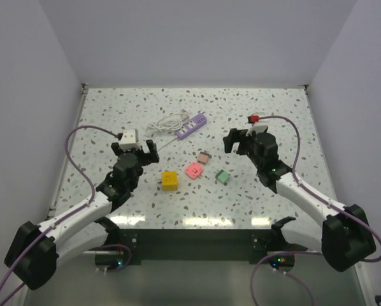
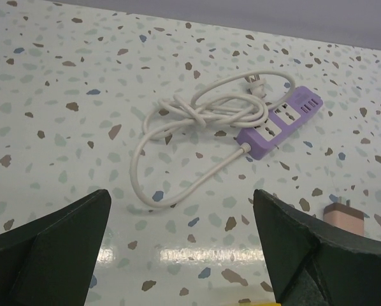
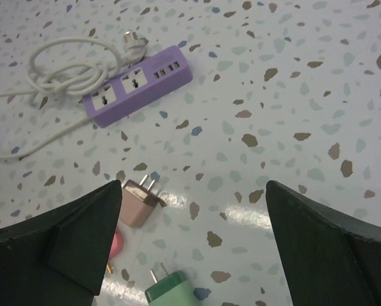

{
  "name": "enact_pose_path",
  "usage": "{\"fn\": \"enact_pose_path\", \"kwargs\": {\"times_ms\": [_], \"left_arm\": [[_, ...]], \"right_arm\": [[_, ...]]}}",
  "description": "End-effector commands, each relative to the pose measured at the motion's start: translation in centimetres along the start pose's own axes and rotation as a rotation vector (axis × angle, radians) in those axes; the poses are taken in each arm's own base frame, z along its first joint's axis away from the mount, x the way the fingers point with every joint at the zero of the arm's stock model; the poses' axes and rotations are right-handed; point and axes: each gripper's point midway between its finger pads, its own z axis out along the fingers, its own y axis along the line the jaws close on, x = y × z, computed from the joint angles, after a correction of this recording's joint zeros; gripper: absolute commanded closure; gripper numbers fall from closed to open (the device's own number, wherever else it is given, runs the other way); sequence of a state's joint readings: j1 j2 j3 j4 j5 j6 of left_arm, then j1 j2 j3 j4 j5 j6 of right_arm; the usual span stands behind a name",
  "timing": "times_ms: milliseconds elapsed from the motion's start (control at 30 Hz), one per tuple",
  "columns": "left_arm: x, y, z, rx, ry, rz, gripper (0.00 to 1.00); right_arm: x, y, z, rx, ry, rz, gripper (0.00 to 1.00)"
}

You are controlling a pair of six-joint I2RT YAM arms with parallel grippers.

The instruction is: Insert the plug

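Plugs, four in all, lay loose on the bench near the purple power strip. Both arms' jaws stood released and empty. Pushing a plug in might have slid the unheld strip or snagged its cord.

Bright, even light — tabletop glare

Lab test cell: plain white walls enclosing speckled table.
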State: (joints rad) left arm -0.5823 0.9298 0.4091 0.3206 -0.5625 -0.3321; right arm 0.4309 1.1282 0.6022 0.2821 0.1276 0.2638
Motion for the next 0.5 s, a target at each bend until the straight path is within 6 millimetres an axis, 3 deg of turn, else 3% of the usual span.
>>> {"fn": "enact_pose_path", "kwargs": {"times_ms": [0,267,467], "left_arm": [[-0.8,-0.6,0.0,-0.011,-0.022,-0.037,0.00],[2.1,-0.7,-0.6,0.030,0.041,-0.071,0.00],[2.7,-0.8,-1.1,0.060,0.044,-0.092,0.00]], "right_arm": [[1.2,2.1,0.4,-0.036,0.073,0.031,0.01],[5.6,4.7,1.7,-0.007,0.216,0.027,0.01],[9.0,5.9,3.1,0.011,0.298,0.034,0.01]]}}
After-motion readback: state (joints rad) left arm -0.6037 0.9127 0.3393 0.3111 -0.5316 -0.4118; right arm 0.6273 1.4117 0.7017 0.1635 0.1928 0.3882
